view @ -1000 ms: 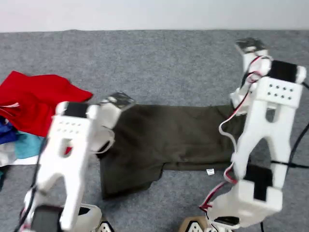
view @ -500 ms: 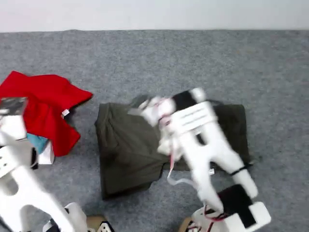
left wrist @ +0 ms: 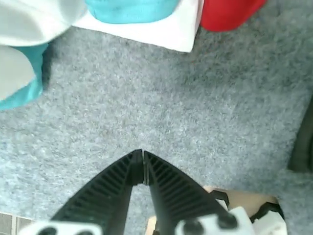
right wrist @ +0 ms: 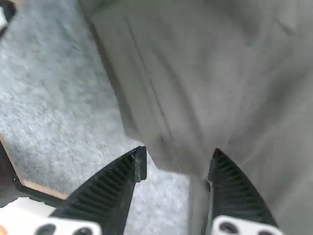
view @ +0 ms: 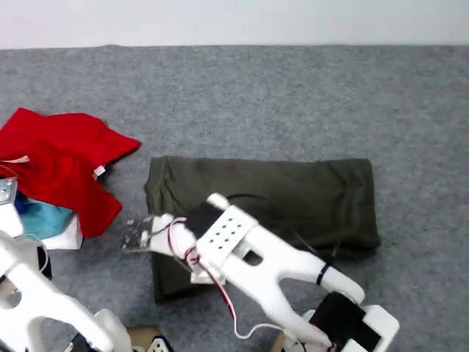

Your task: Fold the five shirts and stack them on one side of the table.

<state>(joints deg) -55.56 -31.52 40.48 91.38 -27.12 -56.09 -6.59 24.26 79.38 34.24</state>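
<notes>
The grey surface (view: 256,95) takes up nearly everything I can see, and the olive shirt (view: 293,194) is the biggest thing on it. It lies across the middle as a long band, its sides apparently turned in, with one darker flap poking out toward the near edge at its left end. I'd call it partly folded, with the final folds yet to make.

Off to the left sits a loose heap. The red shirt (view: 66,161) is crumpled on top, with a teal shirt (view: 40,218) and a white one (view: 69,236) tucked beneath its near side. A scrap of darker blue may be another garment, but I can't be sure. None of these looks folded, and there is no neat stack anywhere, so by my reckoning the job is in its early part.

The right gripper (right wrist: 177,154) hangs over the olive shirt's left end where the cloth meets the surface. Its fingers (right wrist: 122,181) are spread apart and hold nothing. The left gripper (left wrist: 143,169) hovers above bare surface just beside the heap, fingers (left wrist: 117,181) pressed together and empty.
</notes>
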